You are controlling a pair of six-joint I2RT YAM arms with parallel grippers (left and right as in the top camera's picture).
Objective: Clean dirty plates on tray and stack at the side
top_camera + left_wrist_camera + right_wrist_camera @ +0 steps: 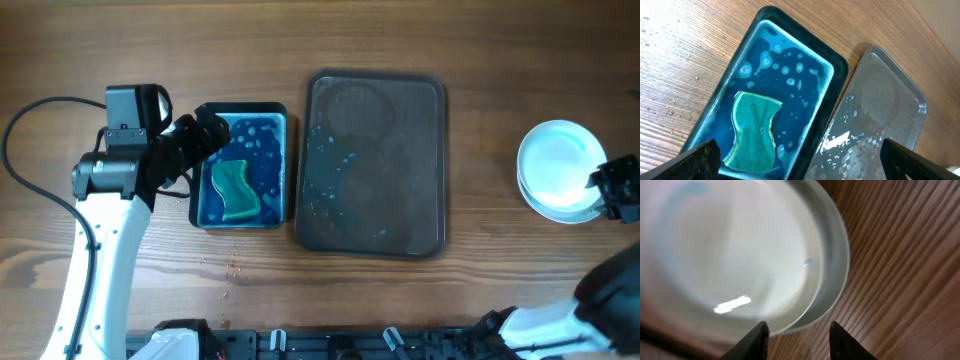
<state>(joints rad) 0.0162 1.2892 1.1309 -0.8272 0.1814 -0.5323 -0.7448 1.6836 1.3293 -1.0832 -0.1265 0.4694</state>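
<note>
White round plates (560, 165) sit stacked at the wooden bench's (480, 300) right side. The grey rectangular tray (400, 200) is wet but bare, so cleaning looks finished. A blue plastic tub (245, 106) holds the green sponge (236, 192). Left gripper (213, 133) and right gripper (799, 337) are both spread, holding nothing.

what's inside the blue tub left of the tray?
A green sponge lying in soapy blue water with foam patches. The tub floor under the sponge is hidden, and in the overhead view the left arm covers its upper-left corner.
</note>
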